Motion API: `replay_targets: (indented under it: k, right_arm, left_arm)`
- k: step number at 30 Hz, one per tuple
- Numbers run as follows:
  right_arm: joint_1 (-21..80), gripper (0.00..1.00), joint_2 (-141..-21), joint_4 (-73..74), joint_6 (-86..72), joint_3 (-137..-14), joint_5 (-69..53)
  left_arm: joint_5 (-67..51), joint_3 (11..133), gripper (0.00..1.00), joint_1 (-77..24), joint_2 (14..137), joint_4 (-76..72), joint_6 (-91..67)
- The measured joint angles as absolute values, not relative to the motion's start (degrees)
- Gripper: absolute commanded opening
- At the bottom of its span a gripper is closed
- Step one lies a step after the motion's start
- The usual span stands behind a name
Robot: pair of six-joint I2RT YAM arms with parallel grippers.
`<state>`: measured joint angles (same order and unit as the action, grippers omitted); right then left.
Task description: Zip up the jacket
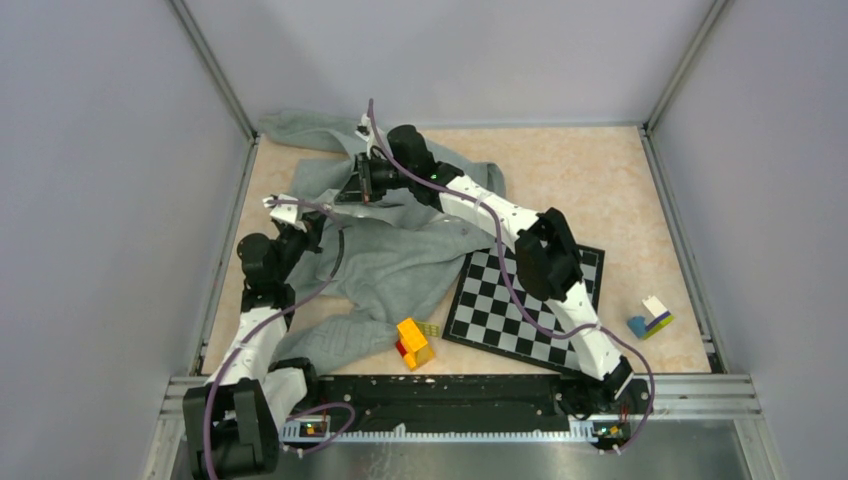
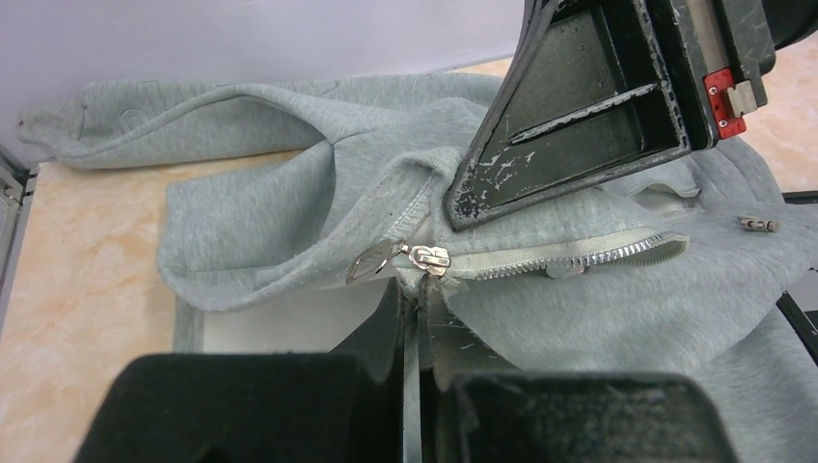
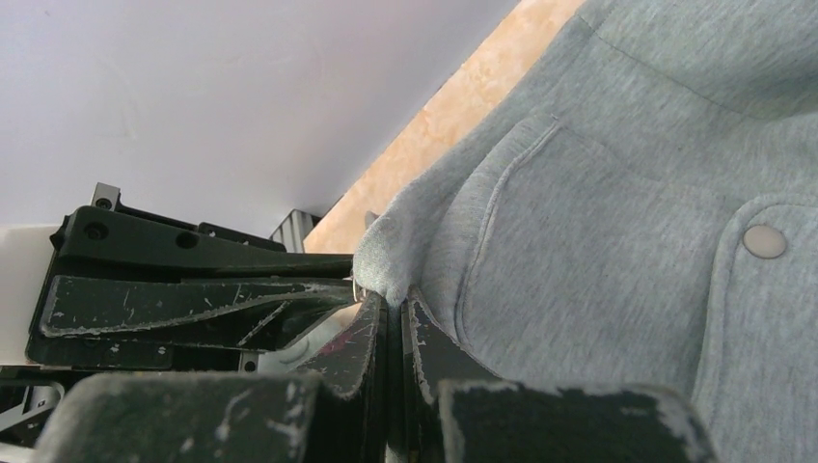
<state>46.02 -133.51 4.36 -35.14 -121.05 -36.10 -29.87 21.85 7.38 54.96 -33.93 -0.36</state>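
Note:
The light grey jacket (image 1: 400,255) lies rumpled over the left half of the table. In the left wrist view its metal zipper slider (image 2: 431,258) sits at the left end of the zipper teeth (image 2: 579,258), with the pull tab (image 2: 371,262) hanging to the left. My left gripper (image 2: 420,289) is shut on jacket fabric just below the slider. My right gripper (image 3: 394,304) is shut on a folded edge of the jacket (image 3: 598,241) close by. In the top view the two grippers meet near the jacket's upper middle, left (image 1: 325,215) and right (image 1: 355,192).
A black-and-white chessboard (image 1: 525,295) lies right of the jacket, under the right arm. A yellow and red block (image 1: 414,342) sits near the front edge. A blue, white and yellow block (image 1: 650,318) sits at the right. One sleeve (image 1: 300,128) reaches the back left corner by the wall.

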Motion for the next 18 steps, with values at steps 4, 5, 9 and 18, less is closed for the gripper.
replay_targets:
  k: [4, 5, 9, 18]
  right_arm:
    - [46.02, 0.00, -133.49, 4.45, -35.07, -121.08, -36.07]
    - [46.02, 0.00, -133.47, 4.62, -34.92, -121.08, -36.03]
    - [46.02, 0.00, -133.01, 5.80, -34.22, -121.08, -35.53]
    - [46.00, 0.00, -130.19, 4.95, -34.11, -119.02, -36.45]
  left_arm:
    - [-30.20, 21.85, 0.00, 7.38, 54.96, -33.98, -0.32]
    - [-30.20, 21.85, 0.00, 7.38, 54.96, -34.00, -0.32]
    - [-30.20, 21.85, 0.00, 7.38, 55.02, -34.00, -0.32]
    - [-32.58, 21.85, 0.00, 7.38, 56.53, -34.52, 3.46]
